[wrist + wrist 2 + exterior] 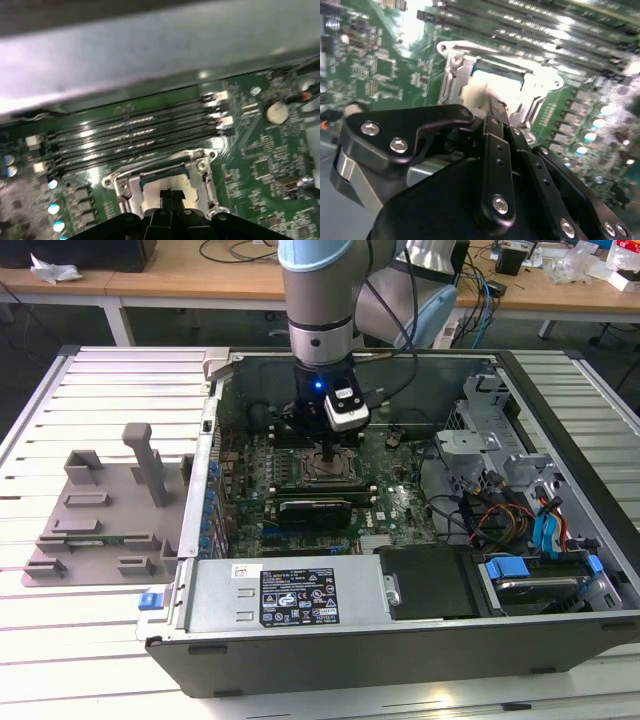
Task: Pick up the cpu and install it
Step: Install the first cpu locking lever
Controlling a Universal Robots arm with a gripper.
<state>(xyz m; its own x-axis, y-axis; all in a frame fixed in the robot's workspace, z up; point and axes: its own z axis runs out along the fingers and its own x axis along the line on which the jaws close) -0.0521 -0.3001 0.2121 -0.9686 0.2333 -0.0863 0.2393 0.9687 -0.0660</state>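
Arm inside the open PC case (560, 640), gripper (329, 455) down over the socket (165, 187) on the motherboard (400, 505). The cpu (162, 192) lies within the socket frame, beige top showing in both wrist views, w/ narrow fingers (172, 196) drawn close together on or just above it; they are shut on nothing. Judged: install step, chip already in the socket — next calls for confirming the chip sits flat & aligned.
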